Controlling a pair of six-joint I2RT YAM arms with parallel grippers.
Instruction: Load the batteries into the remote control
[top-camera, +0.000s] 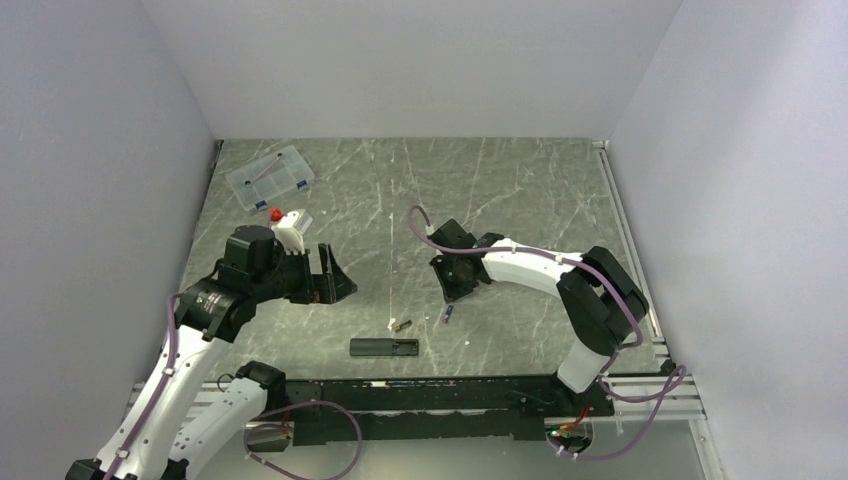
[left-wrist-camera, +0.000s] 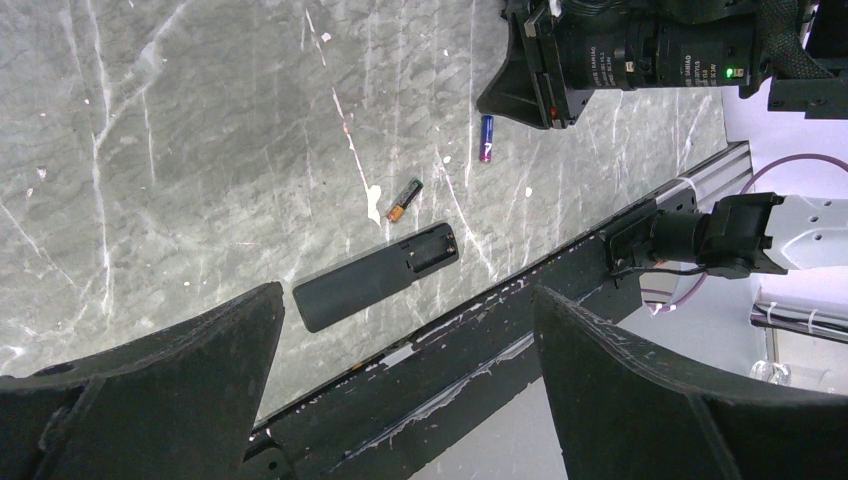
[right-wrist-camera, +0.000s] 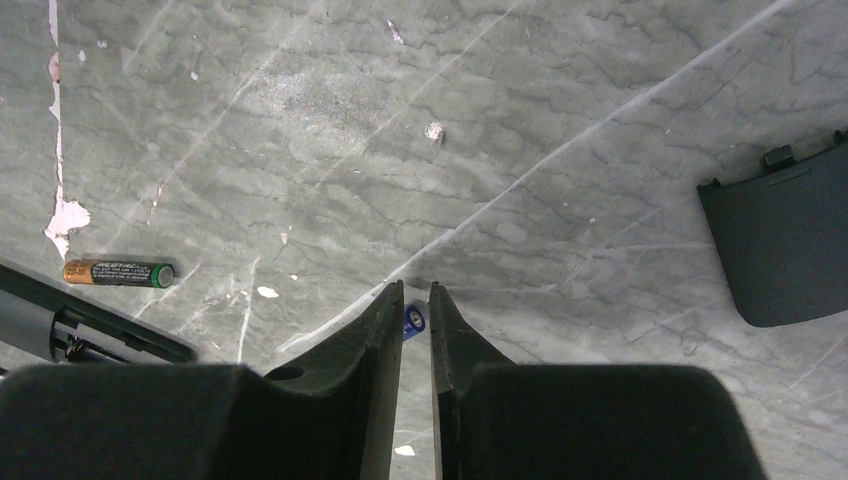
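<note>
The black remote control (top-camera: 384, 347) lies flat near the table's front edge, its battery bay open at the right end (left-wrist-camera: 432, 250). The gold-ended battery (top-camera: 400, 325) lies just behind it and also shows in the right wrist view (right-wrist-camera: 118, 272). The blue-banded battery (top-camera: 446, 316) lies on the table to its right. My right gripper (top-camera: 455, 283) hovers just above that battery, jaws almost shut with a narrow slit. The battery's blue end (right-wrist-camera: 413, 320) shows through the slit, below the tips. My left gripper (top-camera: 332, 285) is wide open and empty, left of the remote.
A loose black battery cover (right-wrist-camera: 785, 240) lies on the table right of my right gripper. A clear compartment box (top-camera: 270, 178) stands at the back left. A black mounting rail (top-camera: 430, 395) runs along the near edge just in front of the remote.
</note>
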